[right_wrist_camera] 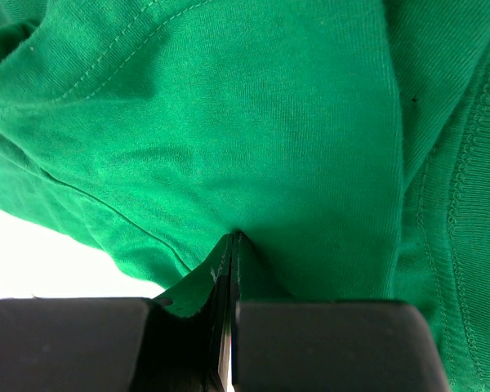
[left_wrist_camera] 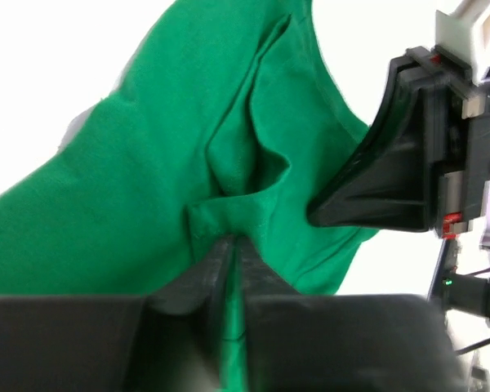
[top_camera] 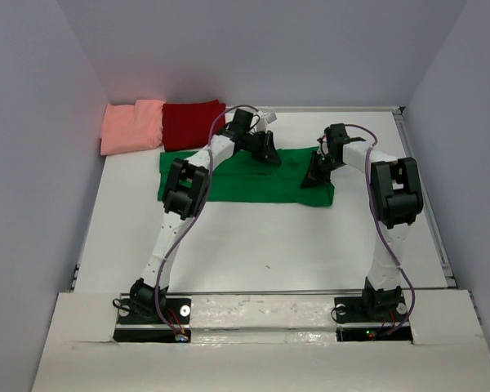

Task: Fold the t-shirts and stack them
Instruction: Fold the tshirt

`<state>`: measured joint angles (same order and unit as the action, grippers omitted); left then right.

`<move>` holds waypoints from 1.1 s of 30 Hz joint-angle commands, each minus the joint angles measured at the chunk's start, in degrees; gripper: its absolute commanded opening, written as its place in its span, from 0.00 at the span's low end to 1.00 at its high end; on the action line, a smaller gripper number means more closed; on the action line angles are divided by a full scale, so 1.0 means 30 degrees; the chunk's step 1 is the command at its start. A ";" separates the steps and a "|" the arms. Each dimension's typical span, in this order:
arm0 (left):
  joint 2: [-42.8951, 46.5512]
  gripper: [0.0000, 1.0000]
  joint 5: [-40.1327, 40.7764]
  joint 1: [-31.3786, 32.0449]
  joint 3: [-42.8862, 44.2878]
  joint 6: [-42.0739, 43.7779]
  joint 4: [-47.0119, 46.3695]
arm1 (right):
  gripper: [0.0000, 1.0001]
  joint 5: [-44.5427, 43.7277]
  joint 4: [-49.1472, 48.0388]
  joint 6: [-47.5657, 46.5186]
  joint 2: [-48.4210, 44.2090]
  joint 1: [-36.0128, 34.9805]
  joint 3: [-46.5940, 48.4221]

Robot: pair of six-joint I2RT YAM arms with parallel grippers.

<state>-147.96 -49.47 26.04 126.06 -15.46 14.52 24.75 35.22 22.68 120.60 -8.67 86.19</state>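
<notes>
The bright green t-shirt point(top_camera: 253, 181) lies spread across the middle of the table. My left gripper point(top_camera: 271, 153) is shut on a fold of its far edge; in the left wrist view the green t-shirt point(left_wrist_camera: 147, 180) is pinched between my closed fingers, and my right gripper shows as a dark wedge point(left_wrist_camera: 376, 192) beyond it. My right gripper point(top_camera: 314, 175) is shut on the shirt's right end; in the right wrist view the green t-shirt point(right_wrist_camera: 253, 131) bunches at my closed jaws. The salmon-pink t-shirt point(top_camera: 132, 125) and the dark red t-shirt point(top_camera: 193, 123) lie folded side by side at the back left.
Grey walls point(top_camera: 33, 163) close in the table on the left, back and right. A metal rail point(top_camera: 429, 204) runs along the table's right edge. The white table point(top_camera: 269, 241) lies between the green shirt and the arm bases.
</notes>
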 commanded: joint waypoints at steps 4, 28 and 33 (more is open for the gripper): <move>-0.0426 0.00 -0.0736 0.0049 0.0637 -0.0588 -0.0242 | 0.00 -0.0839 0.0506 -0.0381 -0.0413 -0.0070 -0.0195; 0.0512 0.55 0.1080 -0.0155 0.0139 -0.0265 -0.0242 | 0.00 -0.0751 0.0535 -0.0410 -0.0414 -0.0070 -0.0225; 0.1009 0.55 0.1783 -0.0156 -0.0096 -0.0061 -0.0271 | 0.00 -0.0722 0.0564 -0.0410 -0.0413 -0.0070 -0.0196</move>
<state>-149.60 -46.68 25.89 126.37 -16.60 13.43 24.43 35.20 22.68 120.57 -8.67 86.11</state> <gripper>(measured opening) 0.546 0.010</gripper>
